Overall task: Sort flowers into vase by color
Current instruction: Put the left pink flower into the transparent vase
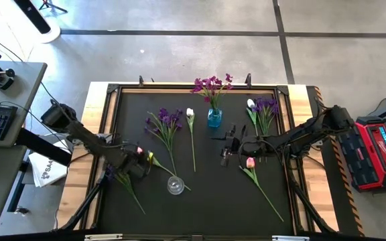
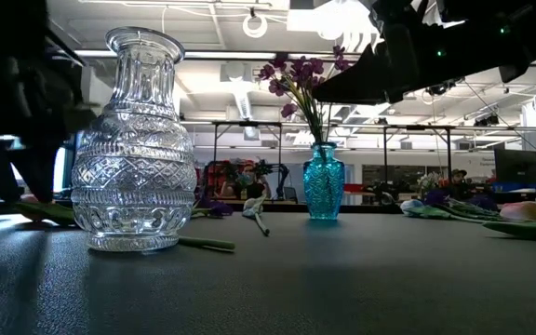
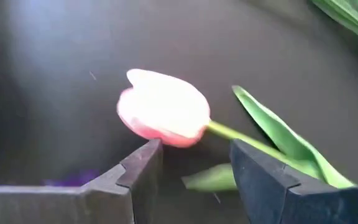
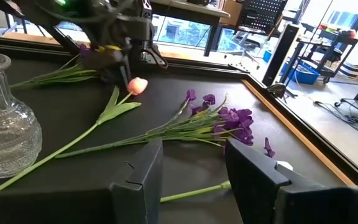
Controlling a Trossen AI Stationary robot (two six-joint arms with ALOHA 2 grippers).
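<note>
the left hand [image 3: 194, 177] hangs low over the tabletop [image 1: 206, 201], fingers spread, with the pink tulip [image 3: 163, 117] lying just ahead of the gap — its stem runs off past one finger, roughly crosswise to the opening. the left hand is the nearer one by far. the clear vase [image 1: 175, 185] stands close by with open mat around it. the right hand [image 4: 191, 171], also spread, hovers mid-table near another pink tulip [image 1: 250, 163].

Pink tulip [image 3: 163, 109] stem: runs to its end beside the clear vase, we see it.
Left end effector [image 2: 26, 121]: dark blur in low view.
</note>
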